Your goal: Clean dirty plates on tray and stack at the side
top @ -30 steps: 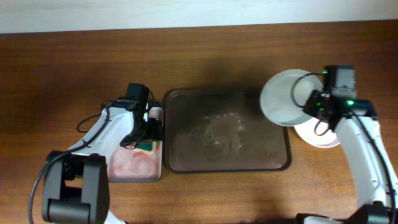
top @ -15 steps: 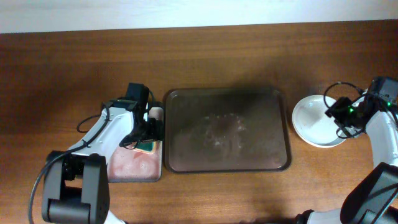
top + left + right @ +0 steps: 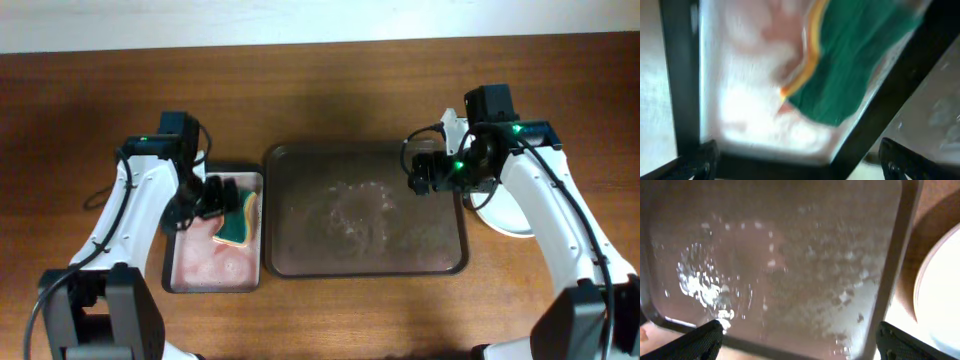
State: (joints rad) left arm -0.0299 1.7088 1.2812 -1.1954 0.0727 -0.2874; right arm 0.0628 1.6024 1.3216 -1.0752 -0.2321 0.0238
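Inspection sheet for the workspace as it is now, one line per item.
surface: brown wooden table.
job's things: tray holds no plates, wet specks in its middle; white plate on the table right of it, partly hidden by the right arm, stack count unclear.
clutter: small pinkish tray with black rim, green-yellow sponge in it.
grippers: left gripper above the small pinkish tray, jaws open; right gripper above the tray, jaws open, empty.
cables: black cable loops at the right wrist.
surroundings: pale wall strip behind the table.
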